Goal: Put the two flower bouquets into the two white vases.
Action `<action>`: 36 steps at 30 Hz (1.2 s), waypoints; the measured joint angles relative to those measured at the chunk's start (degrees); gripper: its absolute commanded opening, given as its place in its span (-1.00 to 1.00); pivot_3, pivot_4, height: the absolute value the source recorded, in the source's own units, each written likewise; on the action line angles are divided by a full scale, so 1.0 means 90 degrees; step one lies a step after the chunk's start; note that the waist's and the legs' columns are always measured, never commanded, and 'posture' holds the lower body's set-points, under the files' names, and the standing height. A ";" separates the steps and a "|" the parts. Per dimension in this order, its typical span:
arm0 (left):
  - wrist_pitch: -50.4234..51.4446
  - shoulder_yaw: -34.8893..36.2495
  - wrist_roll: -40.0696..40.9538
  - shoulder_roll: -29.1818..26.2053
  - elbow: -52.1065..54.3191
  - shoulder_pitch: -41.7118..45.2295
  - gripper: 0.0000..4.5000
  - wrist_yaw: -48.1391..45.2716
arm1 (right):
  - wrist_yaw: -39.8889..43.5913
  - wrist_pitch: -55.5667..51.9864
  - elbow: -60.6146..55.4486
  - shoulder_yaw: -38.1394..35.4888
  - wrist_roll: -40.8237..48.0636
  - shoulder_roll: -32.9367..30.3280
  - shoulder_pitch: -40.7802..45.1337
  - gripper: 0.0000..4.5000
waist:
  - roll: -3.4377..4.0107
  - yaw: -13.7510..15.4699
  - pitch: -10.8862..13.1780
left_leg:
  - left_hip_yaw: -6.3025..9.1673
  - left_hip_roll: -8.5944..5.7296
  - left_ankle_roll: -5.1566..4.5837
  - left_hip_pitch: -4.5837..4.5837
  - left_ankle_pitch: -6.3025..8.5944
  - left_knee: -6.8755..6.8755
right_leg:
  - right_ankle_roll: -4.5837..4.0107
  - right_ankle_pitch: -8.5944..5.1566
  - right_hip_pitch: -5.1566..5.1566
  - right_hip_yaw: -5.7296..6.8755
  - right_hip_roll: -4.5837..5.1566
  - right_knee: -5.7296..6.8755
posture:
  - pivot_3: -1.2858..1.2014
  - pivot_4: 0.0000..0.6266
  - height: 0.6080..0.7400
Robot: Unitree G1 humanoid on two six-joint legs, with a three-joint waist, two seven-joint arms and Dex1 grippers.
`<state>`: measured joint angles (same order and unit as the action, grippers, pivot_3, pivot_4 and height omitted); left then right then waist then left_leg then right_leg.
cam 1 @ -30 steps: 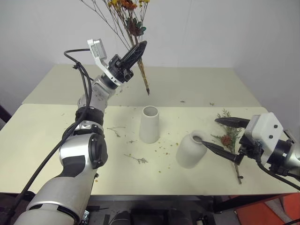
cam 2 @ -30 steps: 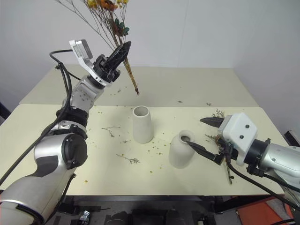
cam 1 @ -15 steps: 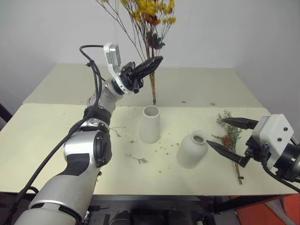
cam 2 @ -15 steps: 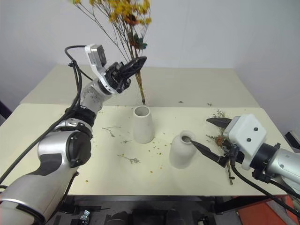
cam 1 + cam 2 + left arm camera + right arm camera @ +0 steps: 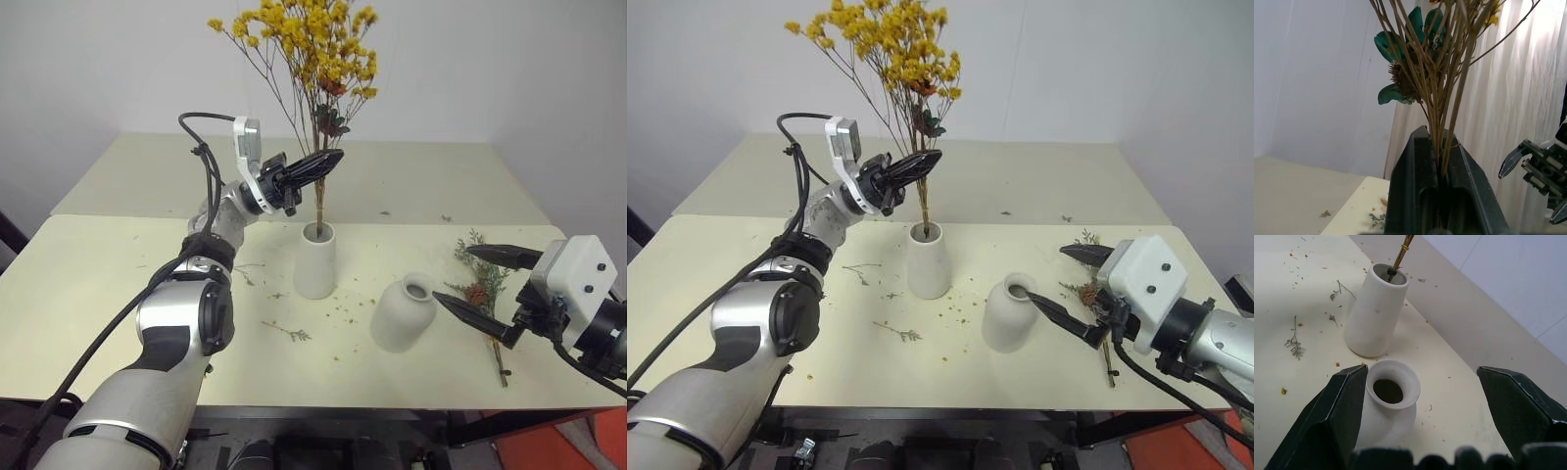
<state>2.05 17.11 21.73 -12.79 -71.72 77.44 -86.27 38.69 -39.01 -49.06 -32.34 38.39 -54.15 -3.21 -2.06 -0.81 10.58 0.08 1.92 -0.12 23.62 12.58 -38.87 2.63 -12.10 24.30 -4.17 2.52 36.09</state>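
Nearest, the right tool hangs with its fingers spread wide, just beside the short rounded vase and gripping nothing. The thin green bouquet lies flat on the surface below it. Farther back, the tall tapered vase takes the stem ends of the yellow bouquet (upright, blossoms high), pinched by the left tool.

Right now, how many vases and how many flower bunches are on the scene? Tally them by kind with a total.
Vases: 2, the tall vase and the short vase.
Flower bunches: 2, the yellow bunch held by the left gripper with its stems in the tall vase, and the green bunch lying on the table.
Total: 4
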 measured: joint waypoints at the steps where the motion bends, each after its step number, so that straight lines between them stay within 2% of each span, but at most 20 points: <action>1: -0.0094 -0.0081 -0.0113 0.0025 -0.0008 -0.0044 -0.99 -0.0001 | 0.0000 -0.0008 0.0004 0.0000 0.0003 0.0000 0.0000 0.87 | 0.0000 0.0000 0.0000 | 0.0000 0.0000 0.0000 -0.0001 0.0000 0.0000 | 0.0000 0.0000 0.0000 0.0000 0.0000 0.0000 | 0.03 -0.52 1.00; 12: -0.0394 -0.0191 -0.0435 0.0037 -0.0140 -0.0375 -0.99 -0.0014 | 0.0002 -0.0023 0.0009 -0.0020 0.0023 0.0000 0.0001 0.87 | 0.0000 -0.0005 0.0000 | 0.0000 0.0001 0.0000 0.0000 0.0000 0.0000 | 0.0000 0.0000 0.0001 0.0000 0.0000 0.0001 | 0.03 -0.52 1.00; 15: -0.0474 -0.0168 -0.0428 0.0010 -0.0139 -0.0435 -0.71 -0.0068 | 0.0010 -0.0023 0.0022 -0.0025 0.0020 0.0000 0.0002 0.87 | 0.0000 -0.0005 0.0000 | 0.0000 0.0001 0.0000 -0.0001 0.0000 0.0000 | 0.0000 0.0000 0.0001 0.0000 -0.0001 0.0002 | 0.03 -0.52 1.00; 27: -0.0529 -0.0297 -0.0406 -0.0296 0.0260 -0.0750 0.96 -0.0632 | 0.0071 -0.0022 0.0135 -0.0025 0.0016 0.0002 0.0010 0.87 | 0.0000 -0.0018 0.0000 | 0.0000 0.0002 0.0000 -0.0003 0.0000 0.0000 | -0.0001 0.0000 0.0001 0.0000 -0.0001 0.0004 | 0.03 -0.52 1.00; 36: -0.0462 -0.0985 -0.0442 -0.0863 0.0735 -0.0998 0.98 -0.0646 | 0.0099 0.0000 0.0281 0.0009 -0.0071 0.0006 0.0003 0.87 | 0.0000 0.0003 0.0000 | 0.0000 0.0002 0.0000 -0.0003 0.0000 -0.0001 | -0.0001 0.0000 0.0000 0.0000 0.0000 0.0004 | 0.03 -0.52 1.00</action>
<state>-2.11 8.24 17.75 -20.56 -65.10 68.46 -92.08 39.58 -39.01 -46.53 -32.26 37.75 -54.09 -3.18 -2.06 -0.79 10.58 0.08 1.94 -0.12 23.59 12.58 -38.87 2.63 -12.09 24.29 -4.17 2.51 36.12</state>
